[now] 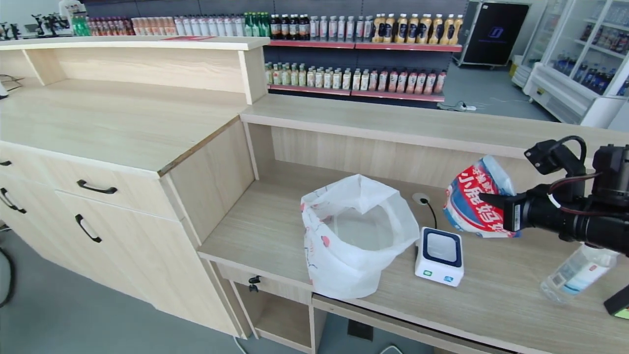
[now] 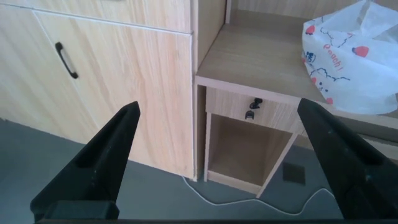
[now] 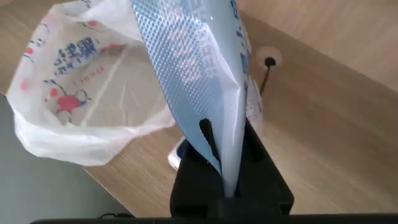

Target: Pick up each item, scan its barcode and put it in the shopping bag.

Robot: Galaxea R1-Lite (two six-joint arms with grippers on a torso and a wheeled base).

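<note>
My right gripper (image 1: pixel 496 202) is shut on a red, white and blue snack packet (image 1: pixel 474 196), held in the air above and to the right of the white barcode scanner (image 1: pixel 439 255). In the right wrist view the packet (image 3: pixel 193 68) hangs edge-on between the black fingers (image 3: pixel 205 140), over the scanner and beside the bag (image 3: pixel 93 93). The white shopping bag (image 1: pixel 351 236) stands open on the lower counter, left of the scanner. My left gripper (image 2: pixel 217 162) is open, low beside the counter's left end, with nothing between its fingers; the bag (image 2: pixel 354 56) lies farther off.
A clear water bottle (image 1: pixel 577 273) lies on the counter at the right, under my right arm. A dark item (image 1: pixel 619 302) sits at the right edge. A cable hole (image 1: pixel 421 198) is behind the scanner. A taller counter with drawers (image 1: pixel 98 147) stands to the left.
</note>
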